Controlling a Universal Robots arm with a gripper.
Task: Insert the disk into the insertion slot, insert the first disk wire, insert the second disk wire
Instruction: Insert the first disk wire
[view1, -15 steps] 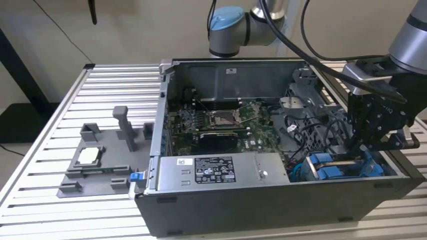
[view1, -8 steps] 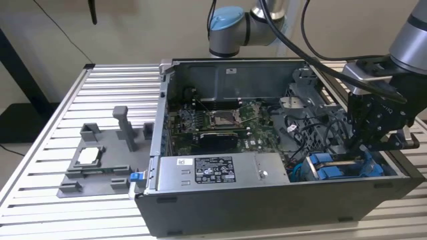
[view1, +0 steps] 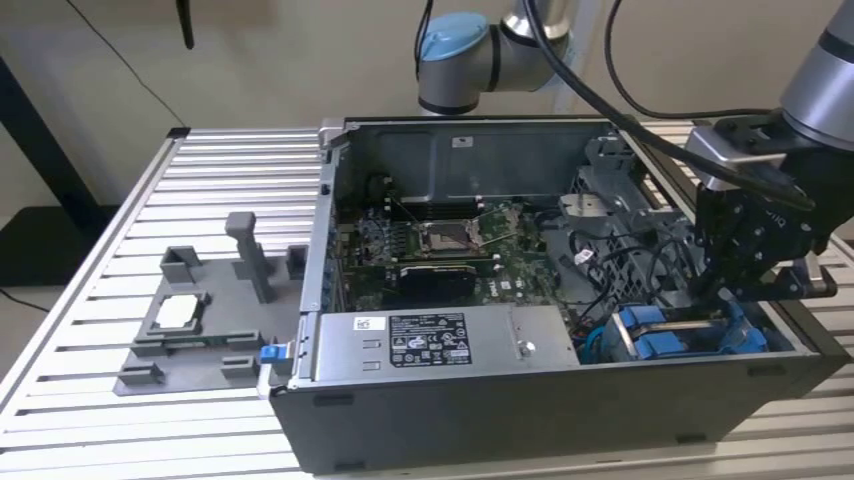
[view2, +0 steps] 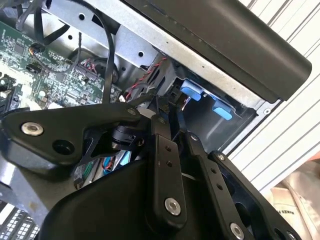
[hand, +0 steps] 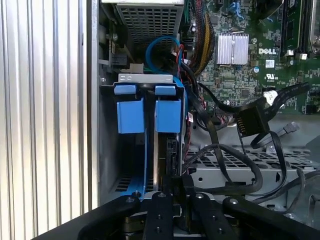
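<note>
An open, dark grey sheet-metal computer case lies on a bench of ribbed aluminium slats, taking up the half toward the exterior view's right. The insertion slot, a box of plain grey folded metal, sits in the case's near corner on that side, beside the silver power-supply box along the near wall. Two glossy blue plastic clips, squarish with rounded tabs, stand side by side at the slot's mouth. In the first wrist view the disk stands on edge inside the slot, a thin dark slab against a slim blue rail. The gripper, matte black with bolted link bars, reaches down into this corner of the case in the exterior view and sits right at the disk's outer end; whether it is clamped on the disk cannot be told. A smooth blue cable loops beyond the slot, and limp black cables ending in a flat connector trail over a perforated metal floor. Further in lie the green motherboard and a finned aluminium heatsink. On the bench toward the exterior view's left rests a grey blocky plastic fixture with upright posts.
</note>
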